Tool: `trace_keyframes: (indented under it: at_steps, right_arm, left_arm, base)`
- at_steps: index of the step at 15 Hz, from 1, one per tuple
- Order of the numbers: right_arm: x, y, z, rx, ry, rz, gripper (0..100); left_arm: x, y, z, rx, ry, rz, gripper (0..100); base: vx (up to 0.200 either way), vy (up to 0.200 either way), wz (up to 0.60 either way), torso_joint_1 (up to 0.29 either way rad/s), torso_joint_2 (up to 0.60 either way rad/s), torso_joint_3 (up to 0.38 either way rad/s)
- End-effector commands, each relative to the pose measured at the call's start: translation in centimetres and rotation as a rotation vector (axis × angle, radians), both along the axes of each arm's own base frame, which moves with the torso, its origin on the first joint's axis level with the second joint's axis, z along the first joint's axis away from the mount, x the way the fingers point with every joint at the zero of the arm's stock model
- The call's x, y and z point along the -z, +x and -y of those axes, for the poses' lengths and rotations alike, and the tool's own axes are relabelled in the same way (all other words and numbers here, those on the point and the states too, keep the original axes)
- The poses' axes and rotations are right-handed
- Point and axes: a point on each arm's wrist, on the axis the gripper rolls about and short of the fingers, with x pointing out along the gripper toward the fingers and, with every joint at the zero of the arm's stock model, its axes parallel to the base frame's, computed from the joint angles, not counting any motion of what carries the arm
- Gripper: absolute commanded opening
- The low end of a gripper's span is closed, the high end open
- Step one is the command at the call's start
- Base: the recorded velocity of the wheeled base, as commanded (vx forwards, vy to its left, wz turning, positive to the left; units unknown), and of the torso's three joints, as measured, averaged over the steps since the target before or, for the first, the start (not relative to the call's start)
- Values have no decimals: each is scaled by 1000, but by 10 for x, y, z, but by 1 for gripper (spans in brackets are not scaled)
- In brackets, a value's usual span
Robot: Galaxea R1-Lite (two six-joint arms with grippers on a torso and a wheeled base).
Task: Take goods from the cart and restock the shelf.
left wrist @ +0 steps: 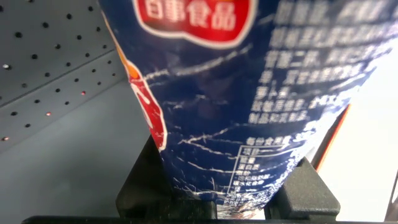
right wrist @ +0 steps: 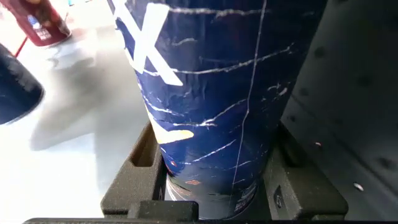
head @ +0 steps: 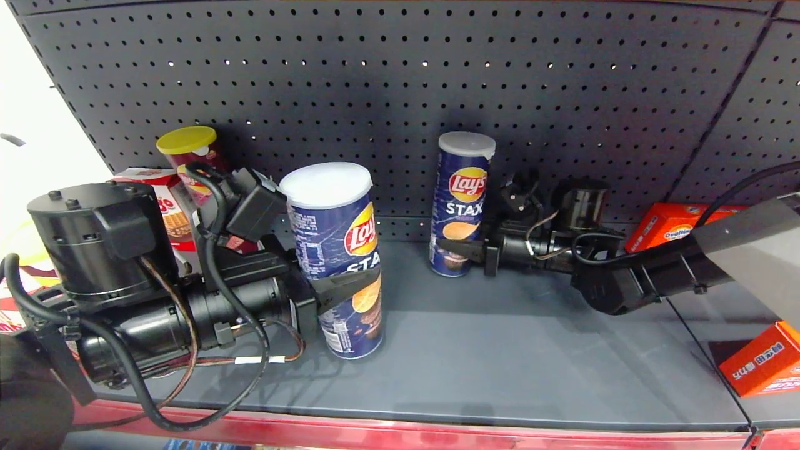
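Cylinders of glossy blue card, each capped with a pale plastic lid, sit upright on the matte grey shelf. The front can, well out from the perforated pegboard, is clamped by the left gripper. The rear can, just before the pegboard, is clasped by the right gripper.

Saw a dark pegboard back panel behind everything. Far L: red can w/ yellow lid stood upright near it, red-and-white box just in front; couldn't tell if touching. R side: orange box at the back, 2nd orange box nearer the front, apart from the 1st. Red strip ran along the front edge.
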Motion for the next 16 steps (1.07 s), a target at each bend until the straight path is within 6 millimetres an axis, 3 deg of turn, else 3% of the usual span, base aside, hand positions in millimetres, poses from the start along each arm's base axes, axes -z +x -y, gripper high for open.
trace_keyframes:
  at_steps: [1,5,8,9,12,16]
  right_arm:
    - [-34,-30,8,16,22,51,0]
    - [-47,-80,12,88,40,78,0]
    - [-40,-124,12,69,26,48,0]
    - [-31,-143,12,62,14,24,0]
    - [-2,-177,14,59,-6,-15,0]
    - [21,-193,14,52,-16,-49,0]
  left_arm:
    - [1,-1,-2,-4,2,-4,0]
    - [4,-2,-2,-4,8,-14,0]
    - [3,-2,-3,-4,6,-10,0]
    - [2,-3,-3,-6,3,-5,0]
    - [1,-4,-4,-6,1,-2,0]
    - [0,-4,-4,-6,1,-1,0]
  base:
    - [0,0,0,0,0,0]
    - [0,0,0,0,0,0]
    - [0,0,0,0,0,0]
    - [0,0,0,0,0,0]
    - [0,0,0,0,0,0]
    - [0,0,0,0,0,0]
